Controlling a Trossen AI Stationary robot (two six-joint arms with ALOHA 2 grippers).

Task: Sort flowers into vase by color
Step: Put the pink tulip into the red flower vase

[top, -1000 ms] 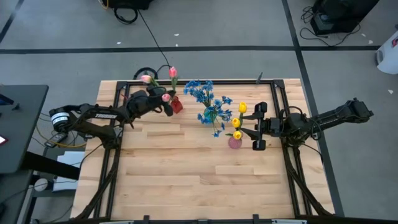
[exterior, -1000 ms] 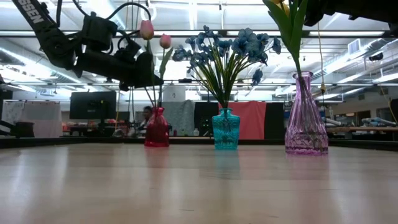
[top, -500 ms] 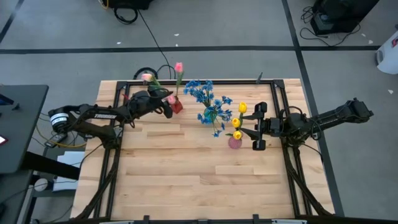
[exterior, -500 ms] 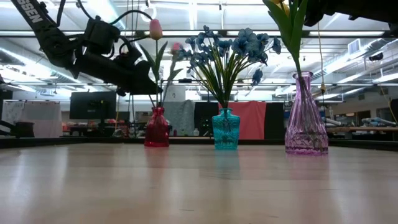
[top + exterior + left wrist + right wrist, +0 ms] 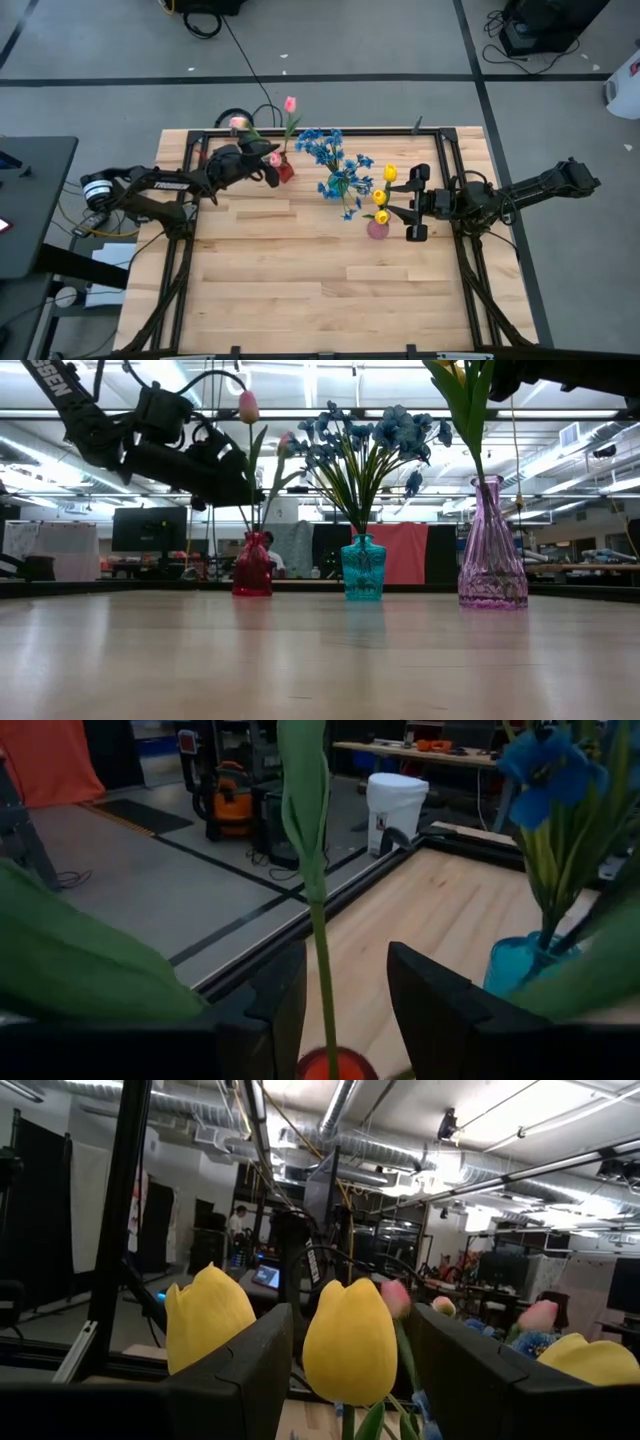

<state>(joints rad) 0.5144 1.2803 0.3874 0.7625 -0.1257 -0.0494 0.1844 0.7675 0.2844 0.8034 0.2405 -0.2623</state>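
With the pink tulip (image 5: 316, 920) standing in the red vase (image 5: 252, 565) between the left pincer's (image 5: 335, 1020) parted fingers, back straight off without brushing the stem, while the right pincer (image 5: 345, 1370) waits open around yellow tulips (image 5: 384, 195) in the purple vase (image 5: 492, 550)

Two dark, near-black jointed arms are seen from above. The left arm (image 5: 165, 186) carries white lettering along its forearm link and a white-and-grey ring at its base joint, where thin cables trail off. The right arm (image 5: 530, 190) is a chain of black, blocky segments ending in a boxy wrist housing. The low view shows black cables looping over the left arm's wrist and part of the white lettering. In both wrist views the fingers (image 5: 435, 1010) are matte black, flat-sided, with angular edges.
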